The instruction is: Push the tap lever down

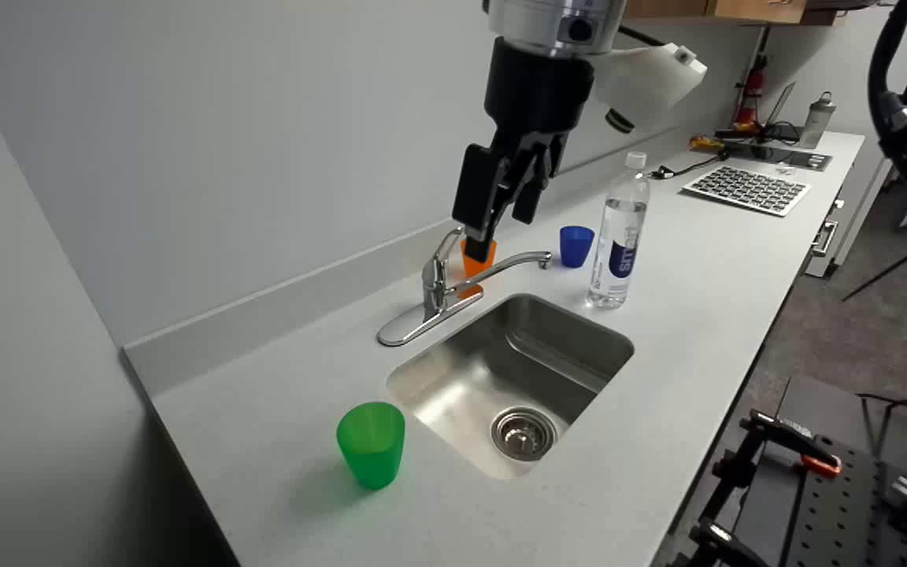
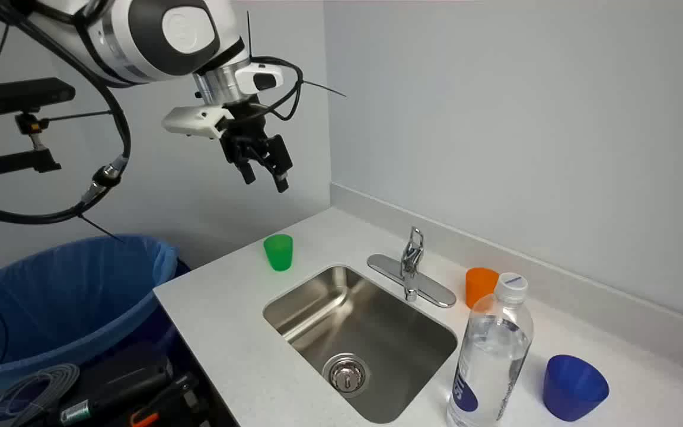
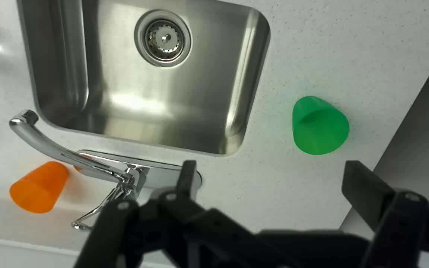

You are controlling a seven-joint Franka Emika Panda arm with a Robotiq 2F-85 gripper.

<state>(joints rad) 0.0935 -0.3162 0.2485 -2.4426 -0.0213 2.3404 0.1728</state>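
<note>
The tap lever is a slim chrome handle on top of the faucet body, tilted upward. It shows in both exterior views (image 1: 448, 242) (image 2: 416, 236) and in the wrist view (image 3: 94, 213), where a black finger link partly hides its base. The chrome faucet spout (image 1: 505, 264) reaches out over the sink edge. My gripper (image 1: 502, 227) is open and empty, and it hangs in the air above the counter, apart from the lever. It also shows in an exterior view (image 2: 265, 179), higher than the lever. In the wrist view the open fingers (image 3: 270, 167) lie to the lever's right.
The steel sink (image 1: 627, 346) lies in front of the faucet. A green cup (image 1: 371, 446) stands beside the sink. An orange cup (image 2: 481, 286) and a blue cup (image 2: 574, 386) stand near the faucet, with a water bottle (image 1: 619, 236). A wall (image 1: 225, 157) rises behind the lever.
</note>
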